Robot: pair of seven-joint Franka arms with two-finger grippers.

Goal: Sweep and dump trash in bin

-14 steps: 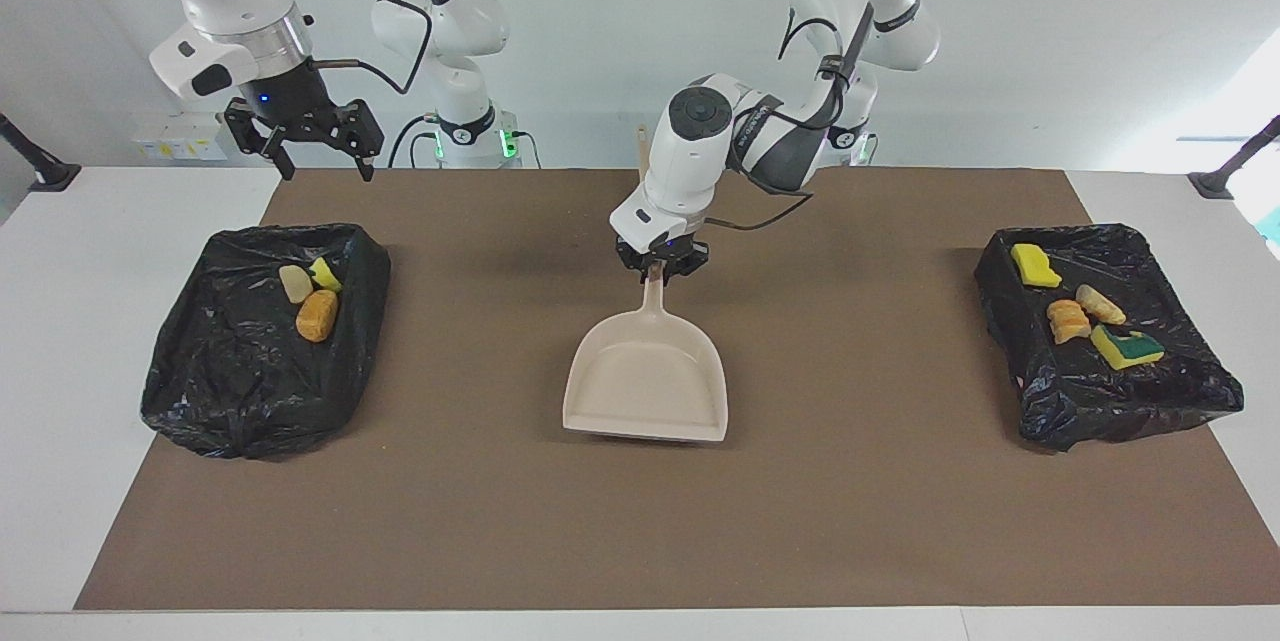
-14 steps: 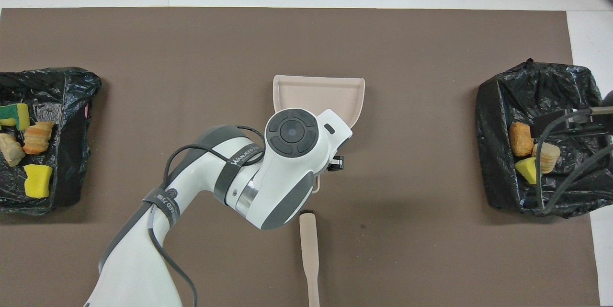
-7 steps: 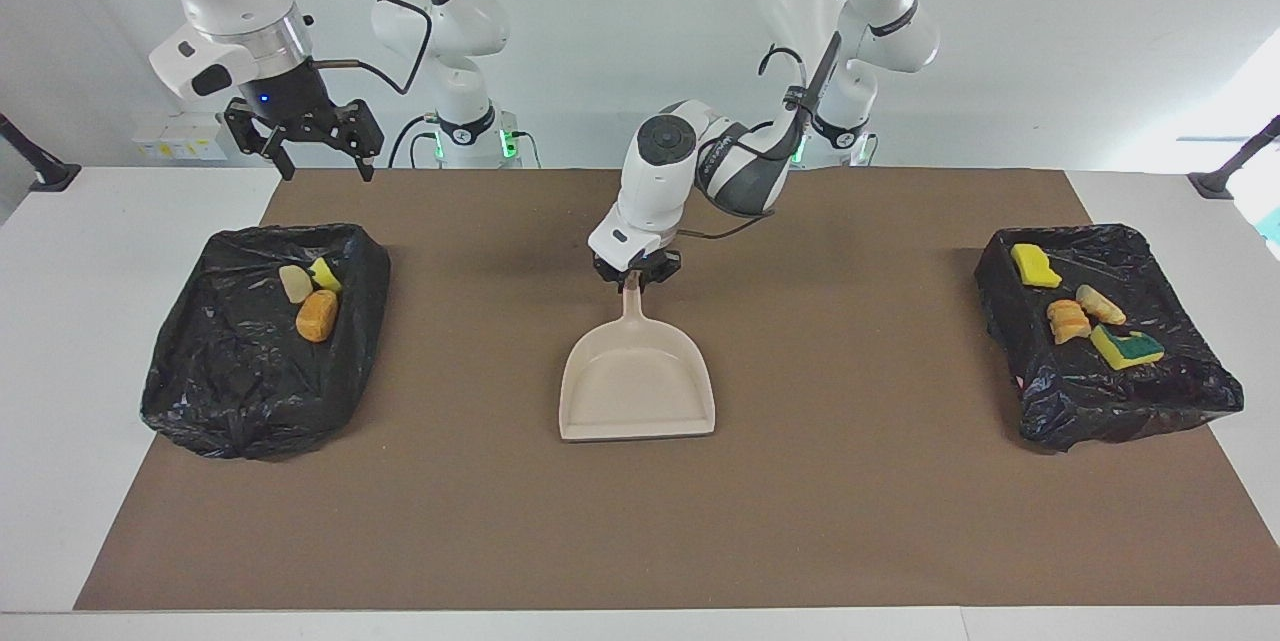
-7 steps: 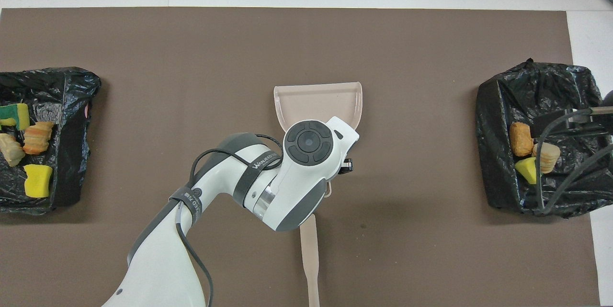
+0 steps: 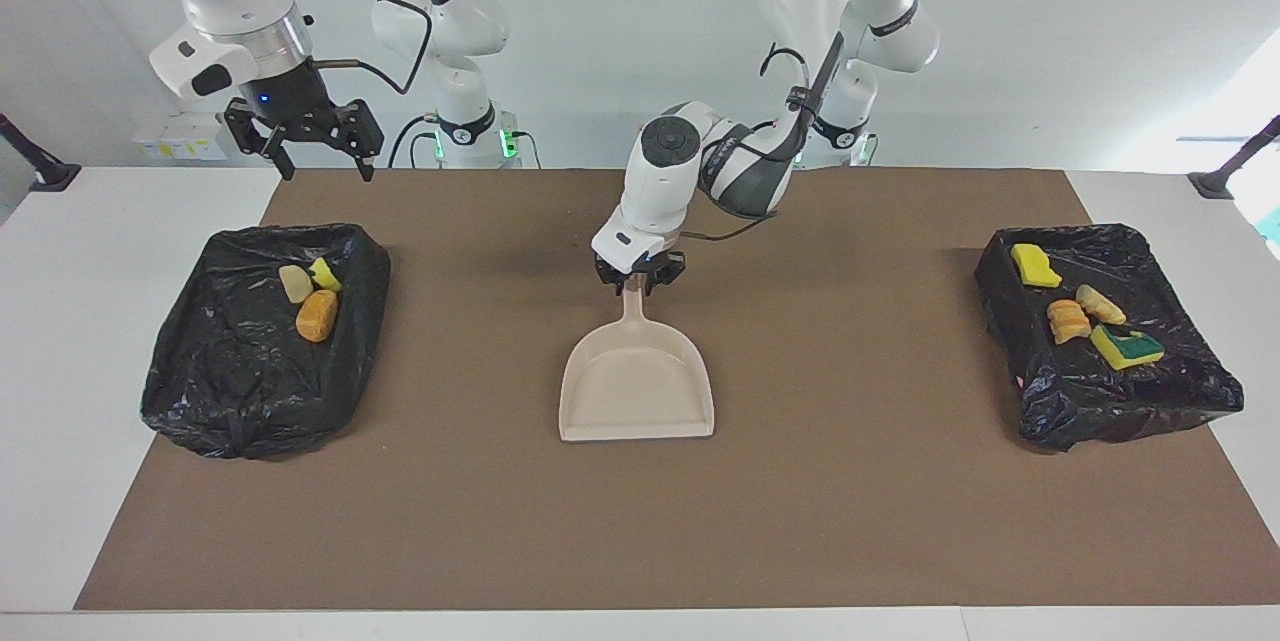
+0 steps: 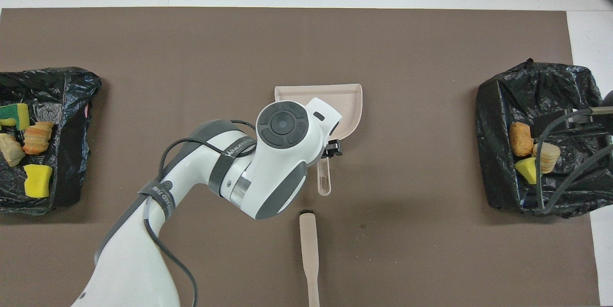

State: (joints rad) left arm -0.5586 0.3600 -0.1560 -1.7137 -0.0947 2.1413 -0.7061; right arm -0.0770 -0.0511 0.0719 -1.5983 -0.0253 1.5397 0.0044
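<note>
The beige dustpan (image 5: 637, 391) lies flat and empty in the middle of the brown mat, its handle (image 6: 324, 180) pointing toward the robots. My left gripper (image 5: 640, 279) hangs open just over that handle, fingers to either side of it. The trash lies in two black-lined bins. The bin (image 5: 240, 391) at the right arm's end holds three bits, among them an orange-brown lump (image 5: 317, 315). The bin (image 5: 1130, 401) at the left arm's end holds several bits, one a yellow-and-green sponge (image 5: 1127, 347). My right gripper (image 5: 320, 166) waits open, raised over the mat's edge near its bin.
The beige brush (image 6: 309, 254) lies on the mat nearer to the robots than the dustpan, in line with its handle. The brown mat (image 5: 860, 501) covers most of the white table. The left arm (image 6: 230, 168) covers part of the dustpan from above.
The left gripper set the dustpan down flat, opened and let go of its handle, then shifted slightly while the dustpan stayed put. The right arm has not moved.
</note>
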